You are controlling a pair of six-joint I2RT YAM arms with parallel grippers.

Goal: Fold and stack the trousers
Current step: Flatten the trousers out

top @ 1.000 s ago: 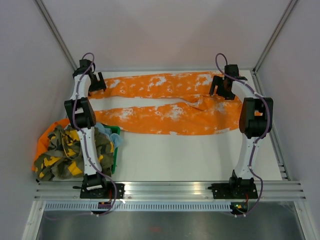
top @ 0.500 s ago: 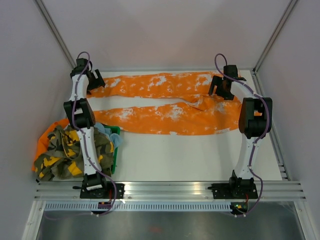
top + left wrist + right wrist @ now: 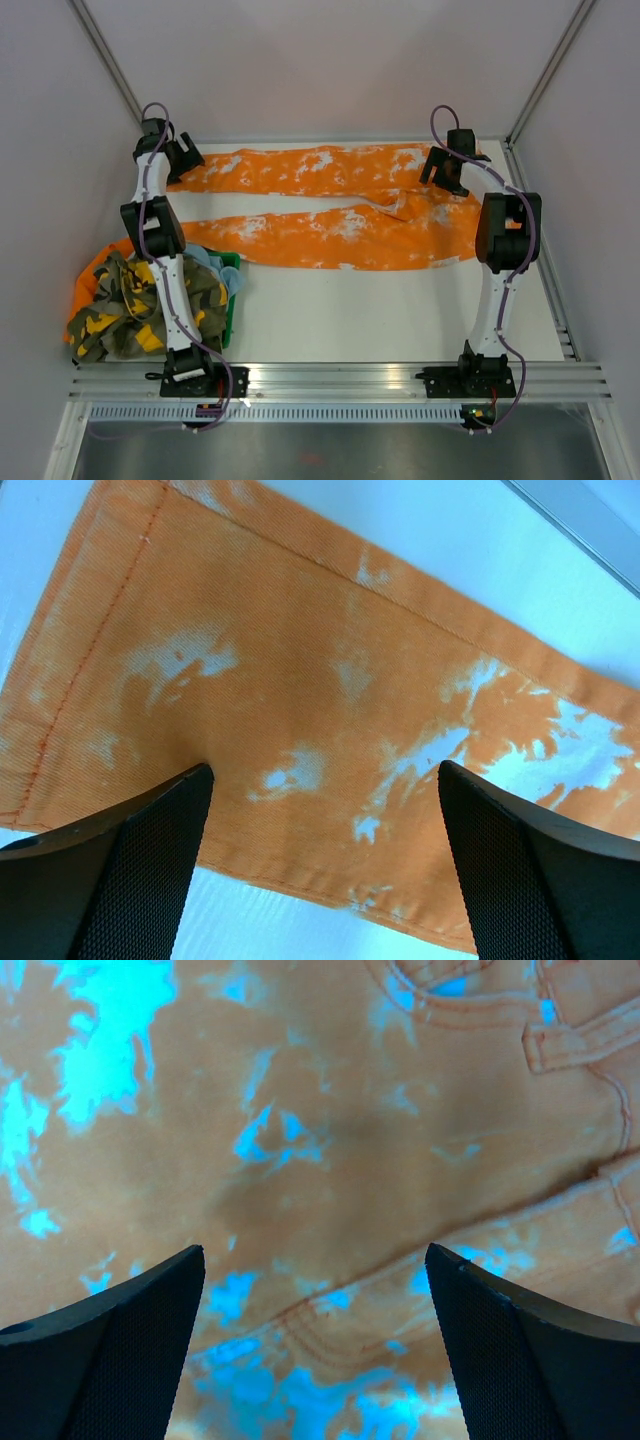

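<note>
Left fingers [image 3: 120, 880], black with mesh-textured pads, stand spread wide above a stitched leg hem; right fingers [image 3: 100, 1350] are likewise released over seamed waist fabric. Orange, white-splotched twill trousers [image 3: 330, 205] lie flat, legs stretched sideways across the white tabletop [image 3: 380, 310].

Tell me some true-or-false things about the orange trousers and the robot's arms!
1. The trousers lie spread out on the table, legs side by side. True.
2. The left end effector is shut on a trouser leg. False: it is open, over the hem end of the far leg.
3. The right end effector is open over the waist end. True.
4. The trousers are folded in half. False: they are not yet folded.
5. The camouflage garment is heaped on the right side. False: it is on the left, by the left arm.
</note>
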